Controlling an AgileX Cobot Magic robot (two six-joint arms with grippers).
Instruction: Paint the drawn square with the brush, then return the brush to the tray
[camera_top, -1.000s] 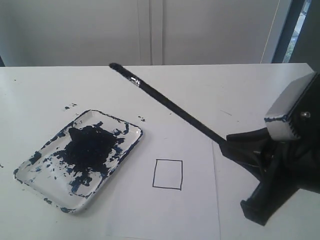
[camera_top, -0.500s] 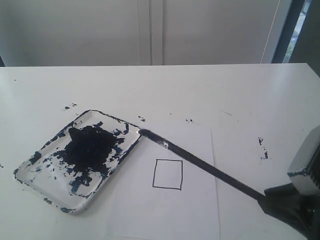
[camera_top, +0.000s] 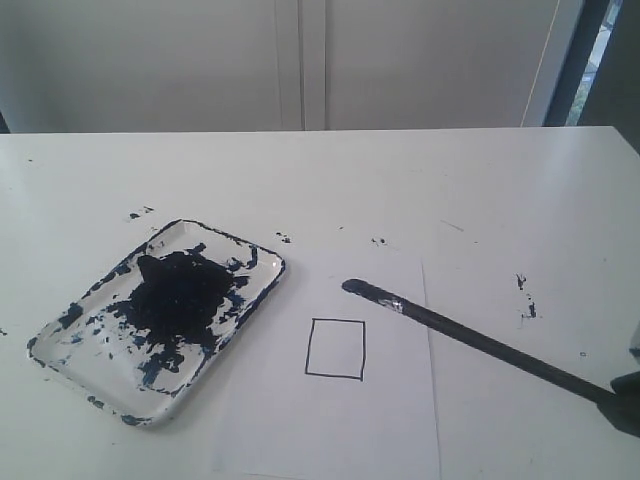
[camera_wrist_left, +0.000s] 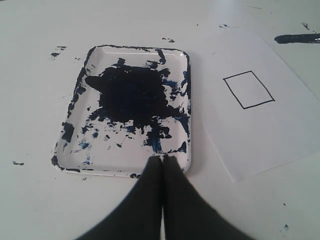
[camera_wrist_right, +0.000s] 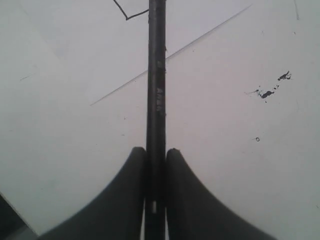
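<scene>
White table (camera_top: 480, 180), plain pale wall behind. Far left: the tray (camera_top: 205, 350), centre caked in dark blue-black paint, sits just beside the paper sheet (camera_top: 390, 420), probably so a reload is only a short swing. left gripper (camera_wrist_left: 161, 162) hangs at the tray's near edge, jaws pressed together with nothing between them. It looks parked clear of the work, maybe ready to steady the tray. The drawn square (camera_top: 335, 348) sits mid-sheet, a thin black outline with a white inside, so no painting is done yet. The brush (camera_top: 470, 335) slants low across the sheet's right edge with its dark tip over the paper, just far-right of the square and not inside it. Can't tell whether the bristles touch the paper. right gripper (camera_wrist_right: 156, 155) is at the right edge of the scene, clamped on the black handle well back from the ferrule. That grip likely buys reach and keeps the claw off wet paint. Next call: bring the tip left and nearer, into the outline. Risk: the long lever makes the tip wobble past the line. A few paint specks (camera_top: 524, 295) mark the table to the right of the sheet.
</scene>
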